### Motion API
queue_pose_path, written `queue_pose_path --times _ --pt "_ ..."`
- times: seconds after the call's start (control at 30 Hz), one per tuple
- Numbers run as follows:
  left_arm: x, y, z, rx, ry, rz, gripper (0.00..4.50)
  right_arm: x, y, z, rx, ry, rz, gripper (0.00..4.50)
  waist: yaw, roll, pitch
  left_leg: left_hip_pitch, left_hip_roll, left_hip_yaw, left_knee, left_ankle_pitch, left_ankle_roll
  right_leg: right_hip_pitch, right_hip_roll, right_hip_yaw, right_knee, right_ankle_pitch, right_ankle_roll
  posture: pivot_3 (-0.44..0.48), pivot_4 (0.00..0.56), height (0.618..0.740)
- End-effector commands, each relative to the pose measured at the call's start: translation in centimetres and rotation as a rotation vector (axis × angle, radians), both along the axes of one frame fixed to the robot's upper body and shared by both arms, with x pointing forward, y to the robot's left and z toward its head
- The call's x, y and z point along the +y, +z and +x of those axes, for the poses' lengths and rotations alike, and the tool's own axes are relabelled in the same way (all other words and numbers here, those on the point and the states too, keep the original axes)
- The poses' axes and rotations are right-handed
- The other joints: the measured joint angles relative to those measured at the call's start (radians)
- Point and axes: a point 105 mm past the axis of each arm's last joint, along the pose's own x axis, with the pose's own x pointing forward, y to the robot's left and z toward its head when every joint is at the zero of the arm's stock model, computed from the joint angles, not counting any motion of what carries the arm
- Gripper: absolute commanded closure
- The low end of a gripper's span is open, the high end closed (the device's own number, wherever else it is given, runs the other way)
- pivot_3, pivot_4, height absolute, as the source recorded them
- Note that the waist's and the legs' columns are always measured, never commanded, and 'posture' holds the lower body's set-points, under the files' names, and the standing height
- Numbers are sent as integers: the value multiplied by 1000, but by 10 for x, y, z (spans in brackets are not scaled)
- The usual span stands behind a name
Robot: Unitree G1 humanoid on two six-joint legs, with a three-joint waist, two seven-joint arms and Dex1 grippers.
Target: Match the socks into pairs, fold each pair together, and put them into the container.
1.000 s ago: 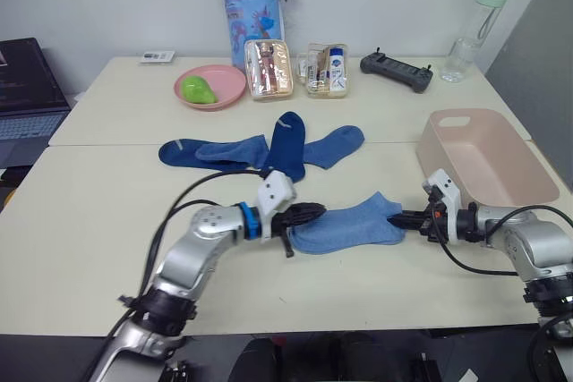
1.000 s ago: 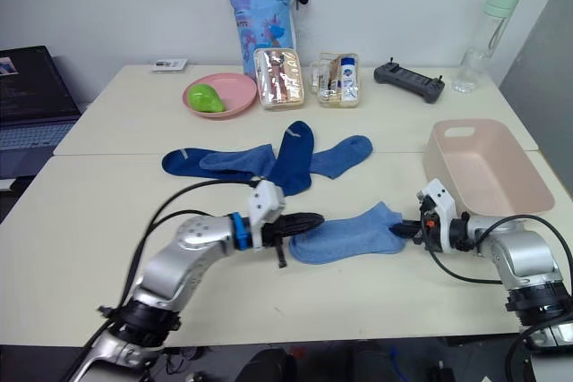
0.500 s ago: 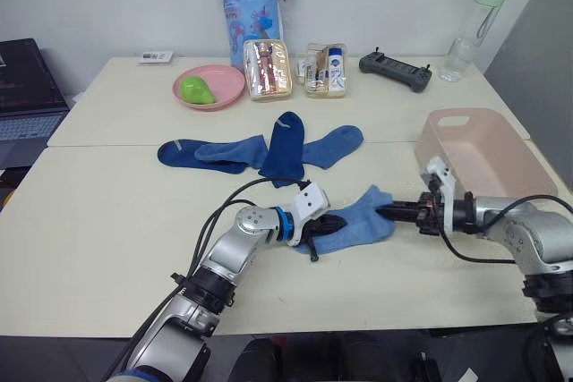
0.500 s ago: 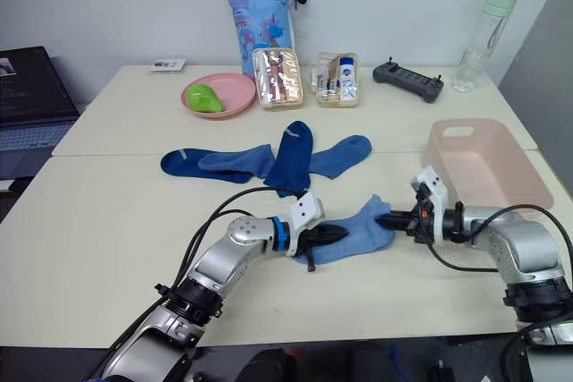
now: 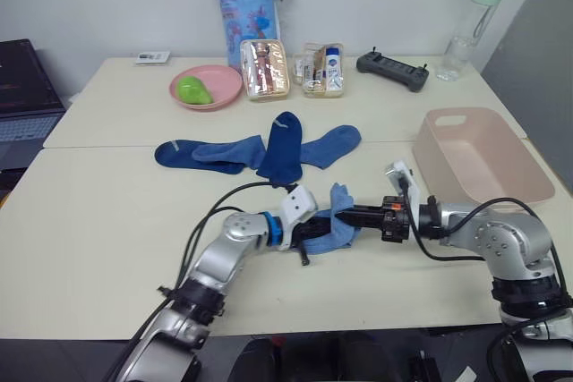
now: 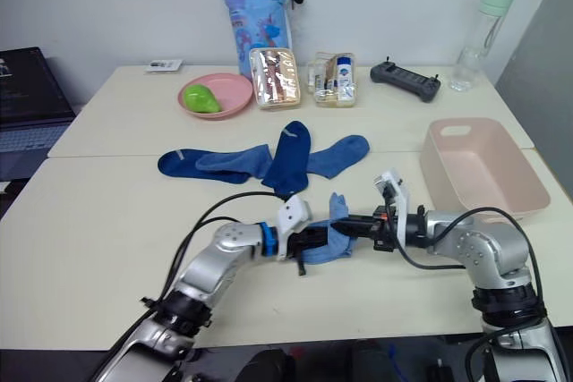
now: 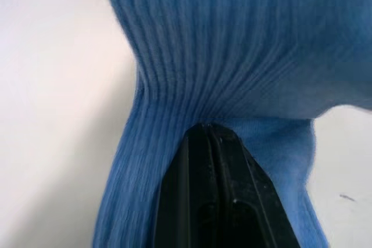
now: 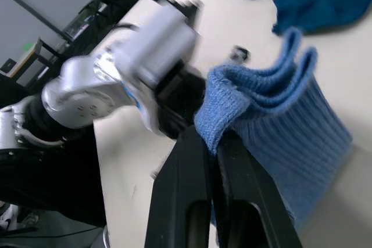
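Note:
A medium-blue sock pair lies bunched and folded over at the table's front middle, with a gripper at each side. My left gripper is shut empty, pressing on top of its left end; the left wrist view has the fingers pressed onto the ribbed knit. My right gripper is shut on the upturned cuff end, close to the left gripper. Several other socks, dark navy and medium blue, lie in a loose row behind. The pale pink container stands at the right.
At the back stand a round pink plate with a green object, two clear boxes, a blue patterned bag, a black controller and a bottle. A laptop sits at the far left.
My right gripper has carried the sock's right end leftward, over to the left gripper, doubling the sock over. The left gripper has come down onto the sock and presses on it.

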Motion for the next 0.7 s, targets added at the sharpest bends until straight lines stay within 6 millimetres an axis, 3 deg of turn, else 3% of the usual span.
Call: queue_pose_path --times 0.03,0.1,0.2,0.4,0.57,0.7 --pt "25 31 -10 -88 9 20 4452 10 6 4 -72 17 -1 4500 1 0 0 0 1 0 0 0 0 0 1 0 0 0 0 0 150 740" --pt "32 38 -15 -88 22 17 4452 14 6 4 -74 27 7 4500 5 0 0 0 1 -1 0 0 0 0 1 -1 0 0 0 0 150 740" --pt "58 57 -25 -86 65 14 4452 28 -1 -1 -72 79 -3 4500 6 0 0 -1 1 0 1 0 0 1 0 0 -1 0 0 0 150 740" --pt "91 78 -23 -97 172 8 4452 37 -17 0 -85 112 -69 4500 9 0 0 -1 0 -1 1 0 0 1 0 -1 -1 0 0 0 150 740" --pt "89 84 -22 -114 170 -26 4500 37 -10 -4 -76 145 -24 2979 9 0 0 -1 0 -1 1 0 0 0 0 -1 -2 0 0 0 150 740" --pt "72 94 -23 -132 135 -85 4500 36 7 -7 -75 154 31 1575 10 0 0 -1 0 -1 1 0 0 1 0 -1 -2 0 0 0 150 740"
